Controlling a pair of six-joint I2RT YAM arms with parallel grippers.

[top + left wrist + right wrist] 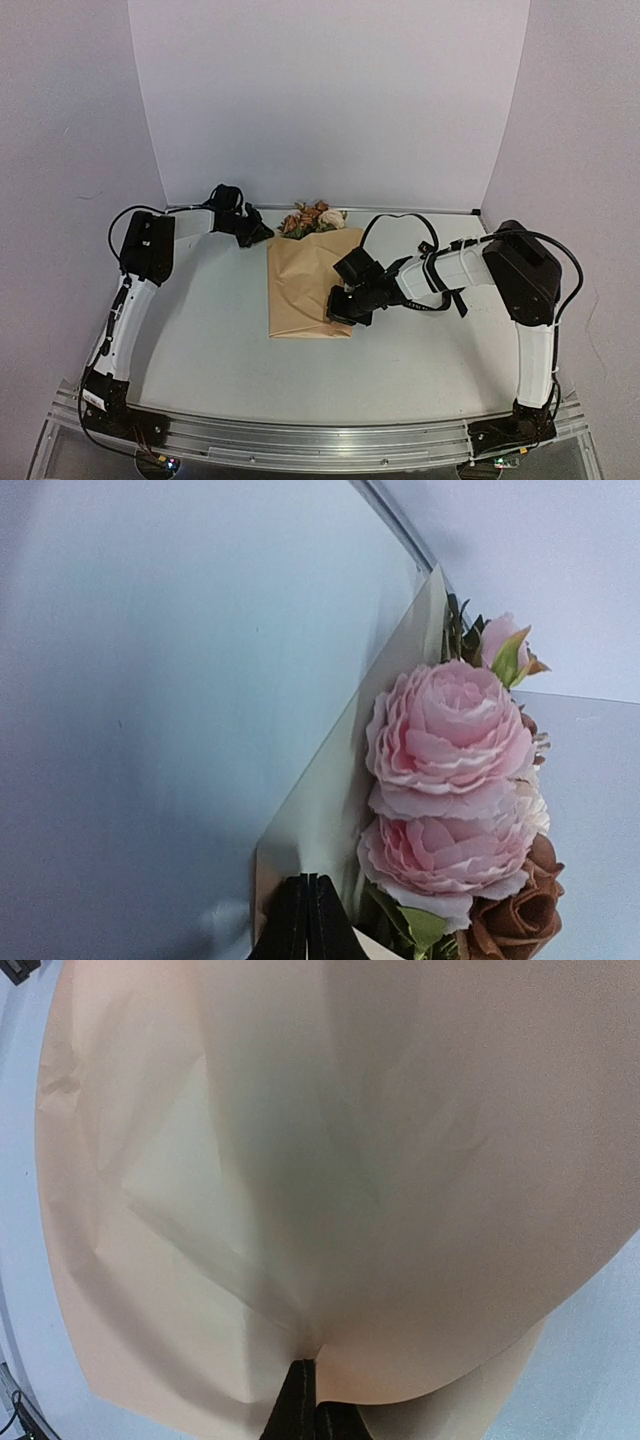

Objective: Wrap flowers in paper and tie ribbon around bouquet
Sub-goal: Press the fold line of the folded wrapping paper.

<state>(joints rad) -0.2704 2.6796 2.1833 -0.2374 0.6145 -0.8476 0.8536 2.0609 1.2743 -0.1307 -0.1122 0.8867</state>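
Paper [305, 285] folded over flowers [315, 218], blooms poking past paper's far edge; left pincer [307, 900] pinched shut on paper's far-left corner, right pincer [300, 1380] clamped on near-right edge; wrap unfinished, ribbon lying by right arm, tying pending

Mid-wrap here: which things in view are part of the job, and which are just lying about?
Job: flowers, paper, left gripper and right gripper, both shut on the paper; ribbon on the table by the right arm.
Other: table and white backdrop only.

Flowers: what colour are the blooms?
The flowers are pale pink and rusty brown; best in left wrist view.
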